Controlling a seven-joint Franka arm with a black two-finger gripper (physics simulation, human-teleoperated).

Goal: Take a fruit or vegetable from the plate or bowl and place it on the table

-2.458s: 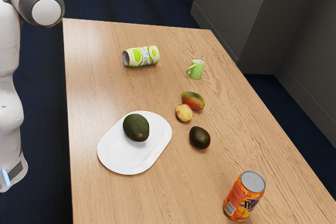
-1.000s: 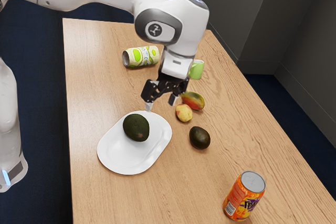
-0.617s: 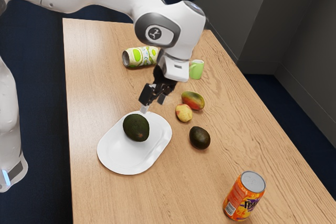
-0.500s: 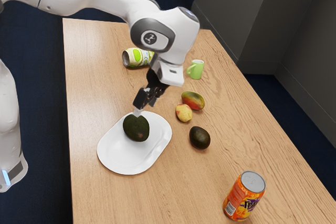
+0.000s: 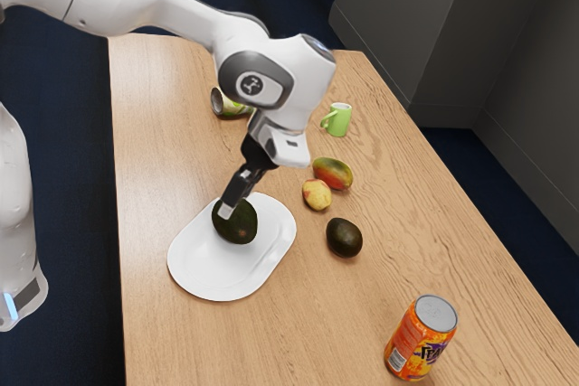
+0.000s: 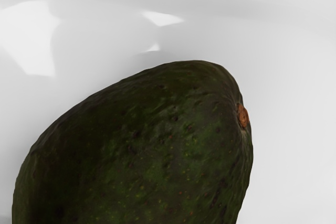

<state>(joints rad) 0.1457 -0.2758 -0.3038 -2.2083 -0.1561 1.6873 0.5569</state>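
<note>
Claw (image 5: 231, 211) was right at the avocado (image 5: 240, 231), plate (image 5: 217, 270) below, but honestly couldn't tell if spread or pinching.

The table (image 5: 163, 151) of light brown wood carries a white oval plate (image 5: 217, 268), directly under the pincer (image 5: 227, 211). To the exterior view's right of the pincer lie a red-green mango (image 5: 334, 173), a small yellow-red fruit (image 5: 317, 194) and a dark oval avocado (image 5: 344, 238). Beyond the pincer are a light-green mug (image 5: 340, 121) and a half-hidden yellow-green can (image 5: 226, 104), probably lying on its side. An orange metal can (image 5: 420, 341) stands well apart from the pincer.
</note>
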